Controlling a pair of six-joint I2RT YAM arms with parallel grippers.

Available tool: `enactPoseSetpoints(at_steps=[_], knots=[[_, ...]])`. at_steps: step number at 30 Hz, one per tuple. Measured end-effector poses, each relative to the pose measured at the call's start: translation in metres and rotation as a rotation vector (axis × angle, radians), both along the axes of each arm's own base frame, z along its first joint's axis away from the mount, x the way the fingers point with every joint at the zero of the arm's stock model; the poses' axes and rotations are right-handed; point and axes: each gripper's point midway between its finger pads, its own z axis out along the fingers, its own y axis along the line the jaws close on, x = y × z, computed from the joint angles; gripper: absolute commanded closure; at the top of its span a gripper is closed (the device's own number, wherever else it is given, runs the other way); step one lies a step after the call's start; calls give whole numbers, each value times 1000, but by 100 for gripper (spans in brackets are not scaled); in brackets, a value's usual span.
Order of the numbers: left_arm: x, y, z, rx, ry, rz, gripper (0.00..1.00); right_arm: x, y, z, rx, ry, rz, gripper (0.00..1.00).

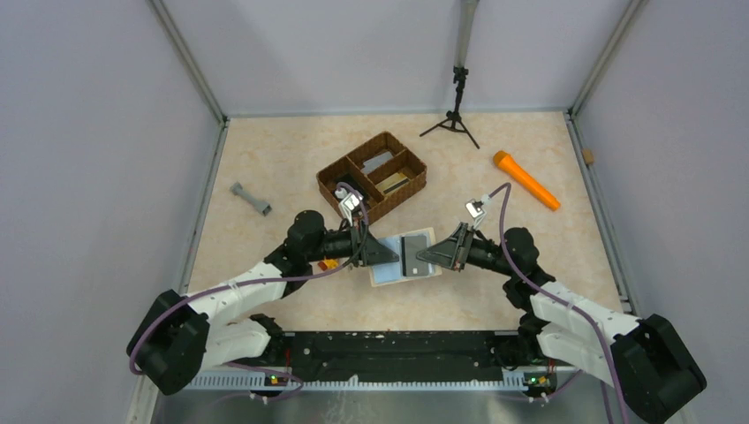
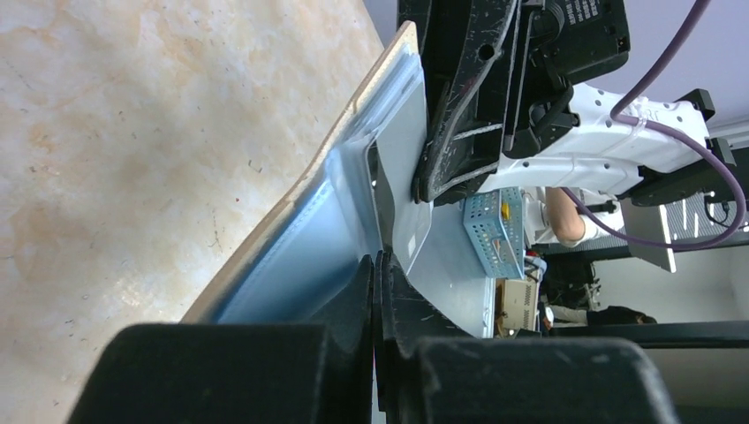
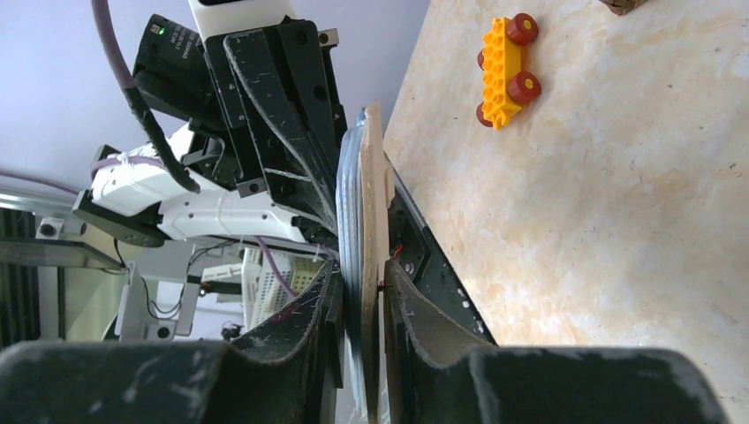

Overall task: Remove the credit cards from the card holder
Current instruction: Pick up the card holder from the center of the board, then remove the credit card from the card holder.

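Pale-blue lining faces up on the open card holder (image 1: 404,258) at the middle of the surface (image 1: 291,159), just near of the wicker tray (image 1: 372,175). The left claw (image 1: 386,253) and right claw (image 1: 426,257) meet at it. From the left wrist, the left claw is pinched fully shut on the grey card's edge in the middle of the holder. From the right wrist, the right claw narrowly clamps the holder's edge.

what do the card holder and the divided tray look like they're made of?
Card holder: probably faux leather or vinyl. It is matte cream outside with a slight sheen on the pale blue inside, and its thin flaps bend. Tray: brown wicker or a similar woven fibre, judging by the ribbed weave on its walls.
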Motion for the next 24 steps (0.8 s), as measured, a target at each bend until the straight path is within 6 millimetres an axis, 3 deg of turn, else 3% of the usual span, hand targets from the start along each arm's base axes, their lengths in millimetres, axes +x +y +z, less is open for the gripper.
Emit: enactPoseSetpoints(at_steps=[3, 6, 8, 24], knots=[[1, 2, -2, 4, 6, 7, 100, 1, -1, 0, 0, 1, -5, 95], [0, 2, -2, 5, 9, 1, 75, 1, -1, 0, 1, 3, -5, 97], [-1, 2, -3, 4, 15, -10, 68, 1, -1, 1, 4, 5, -5, 97], [-5, -16, -10, -42, 93, -91, 72, 2, 0, -5, 1, 22, -1, 99]])
